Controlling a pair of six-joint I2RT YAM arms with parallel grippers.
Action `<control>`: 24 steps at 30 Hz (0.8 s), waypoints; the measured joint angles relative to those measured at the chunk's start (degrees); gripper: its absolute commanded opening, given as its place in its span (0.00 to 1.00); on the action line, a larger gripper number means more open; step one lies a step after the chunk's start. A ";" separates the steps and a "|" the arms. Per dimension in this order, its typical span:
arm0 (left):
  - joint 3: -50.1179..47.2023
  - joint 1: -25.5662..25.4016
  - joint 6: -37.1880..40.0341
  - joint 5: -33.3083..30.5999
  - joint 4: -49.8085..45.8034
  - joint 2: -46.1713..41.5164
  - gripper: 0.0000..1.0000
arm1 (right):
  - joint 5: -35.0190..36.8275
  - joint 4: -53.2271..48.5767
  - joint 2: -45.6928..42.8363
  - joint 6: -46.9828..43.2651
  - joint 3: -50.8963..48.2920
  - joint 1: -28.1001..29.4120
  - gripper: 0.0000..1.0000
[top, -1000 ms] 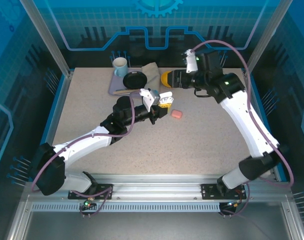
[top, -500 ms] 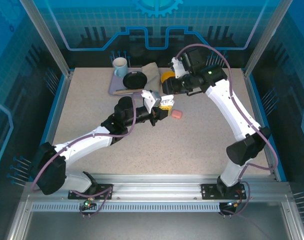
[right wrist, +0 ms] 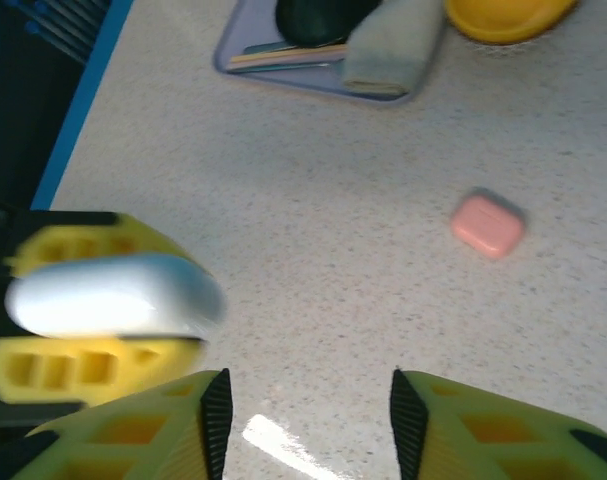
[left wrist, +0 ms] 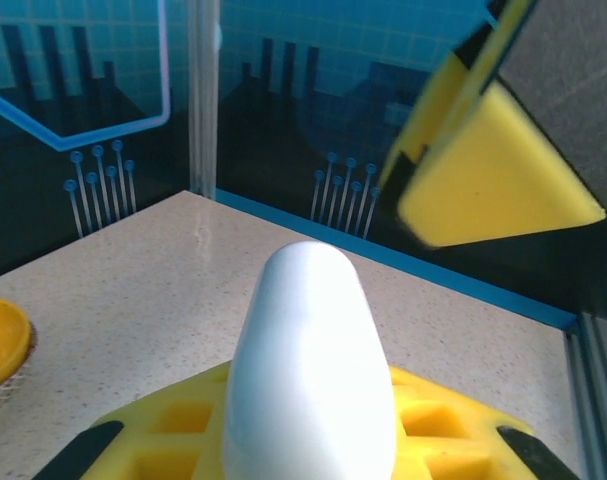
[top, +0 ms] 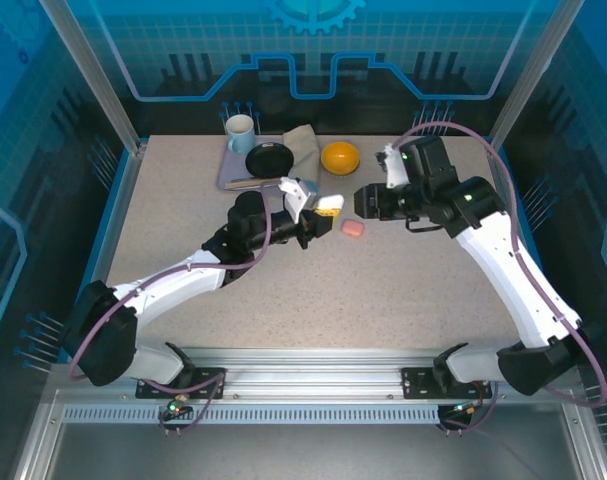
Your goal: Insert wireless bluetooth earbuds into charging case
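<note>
Left pincer (top: 326,210) is clenching white case (left wrist: 308,370) aloft. Right pincer (right wrist: 303,420) is hovering released, empty; pink case (right wrist: 488,225) lying below it. Best: centring jaws across it, lowering slowly.

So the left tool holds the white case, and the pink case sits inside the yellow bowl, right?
No. The left tool does hold the white case, but the pink case lies on the bare table, apart from the yellow bowl, as the top external view shows.
</note>
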 measured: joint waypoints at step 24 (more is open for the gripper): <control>8.44 2.93 -29.83 5.62 -20.33 26.45 0.00 | 5.77 11.98 -5.38 13.90 -28.96 -5.42 0.53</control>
